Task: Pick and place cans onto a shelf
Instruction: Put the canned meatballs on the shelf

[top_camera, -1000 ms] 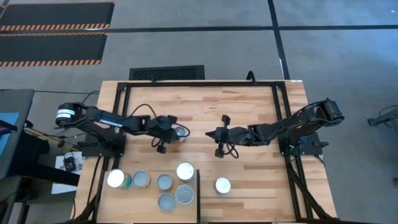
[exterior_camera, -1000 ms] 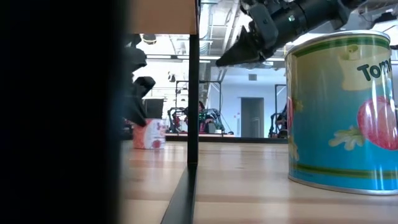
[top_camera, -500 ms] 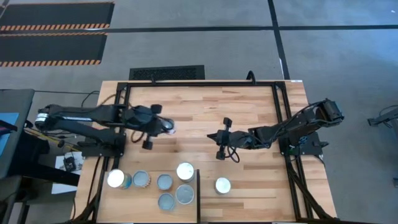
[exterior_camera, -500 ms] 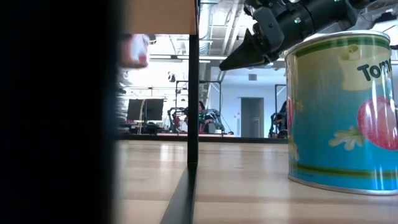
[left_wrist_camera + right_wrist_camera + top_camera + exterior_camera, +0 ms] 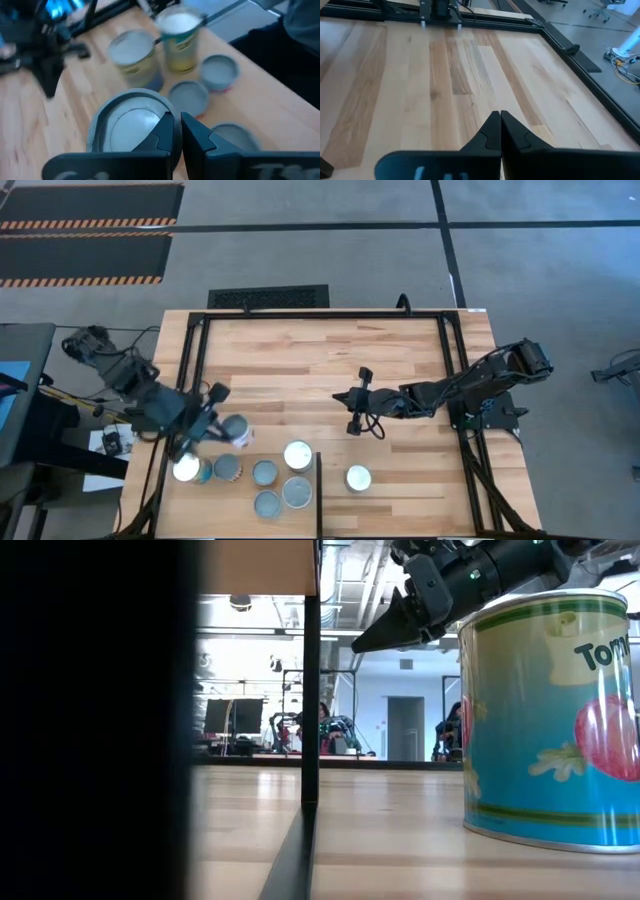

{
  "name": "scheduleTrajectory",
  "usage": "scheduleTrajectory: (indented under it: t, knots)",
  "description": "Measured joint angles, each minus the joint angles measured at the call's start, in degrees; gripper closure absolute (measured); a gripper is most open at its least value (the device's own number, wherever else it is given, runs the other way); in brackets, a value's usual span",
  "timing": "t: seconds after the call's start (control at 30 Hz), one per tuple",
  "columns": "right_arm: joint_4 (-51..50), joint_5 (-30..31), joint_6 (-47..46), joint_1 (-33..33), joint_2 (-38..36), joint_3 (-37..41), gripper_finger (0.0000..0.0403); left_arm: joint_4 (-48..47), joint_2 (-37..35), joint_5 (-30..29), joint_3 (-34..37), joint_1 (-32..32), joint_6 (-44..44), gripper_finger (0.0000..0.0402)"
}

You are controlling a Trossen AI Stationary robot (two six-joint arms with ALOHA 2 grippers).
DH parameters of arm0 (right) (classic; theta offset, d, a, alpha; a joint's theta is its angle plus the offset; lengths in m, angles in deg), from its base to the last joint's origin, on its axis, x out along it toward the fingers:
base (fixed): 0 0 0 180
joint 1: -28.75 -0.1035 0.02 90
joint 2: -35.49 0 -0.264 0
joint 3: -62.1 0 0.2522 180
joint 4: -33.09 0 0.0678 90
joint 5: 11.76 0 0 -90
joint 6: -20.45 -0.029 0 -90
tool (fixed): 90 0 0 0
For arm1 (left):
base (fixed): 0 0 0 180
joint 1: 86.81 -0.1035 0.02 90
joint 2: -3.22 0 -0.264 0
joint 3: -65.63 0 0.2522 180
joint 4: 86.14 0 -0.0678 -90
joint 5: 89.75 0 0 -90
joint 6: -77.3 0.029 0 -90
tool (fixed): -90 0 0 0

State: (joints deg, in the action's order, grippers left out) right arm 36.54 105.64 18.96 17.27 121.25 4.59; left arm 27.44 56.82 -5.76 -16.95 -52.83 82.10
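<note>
I saw the left pincer (image 5: pixel 215 432) high over the left side of the bench (image 5: pixel 300 350), near the bottom left of the high view. Its two fingers were pressed tight together on the rim of a grey-topped can (image 5: pixel 237 430). In the left wrist view that can filled the middle, right up against the dark fingers (image 5: pixel 167 131). Just below it in the high view stood the other cans (image 5: pixel 264 472), close together in a bunch near the bench's bottom edge. One of them had a bright white top (image 5: pixel 298 454). A thin dark line (image 5: pixel 318 495) ran beside the bunch. On the other side of that line one can stood alone (image 5: pixel 358 477). In the low view this lone can looked very big at the right, blue with a red tomato on its label. It stood upright on the bench. The pale wooden shelf (image 5: pixel 260 565) showed at the top of the low view, on a dark post. I could not tell if any can sat on it. The right pincer (image 5: pixel 340 397) hung above the middle of the bench. It was closed tight and held nothing, and bare wood lay under it.
</note>
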Motion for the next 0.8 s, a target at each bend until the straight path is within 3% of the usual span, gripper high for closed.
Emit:
scheduleTrajectory:
  t: [0.1, 0.37, 0.8]
  knots:
    - [0.0, 0.0, 0.0, 0.0, 0.0, 0.0, 0.0392, 1.0, 1.0, -3.7, -0.5, 6.4, -0.3, 0.0401]
    - [0.0, 0.1, 0.5, 0.0, 0.0, 0.0, 0.0393, 3.5, 7.9, -4.4, -3.4, 17.5, -2.1, 0.0401]
    - [0.0, 0.1, 0.4, 0.0, 0.0, 0.0, 0.0393, 2.6, 22.4, -6.1, -9.4, 26.5, -3.9, 0.0401]
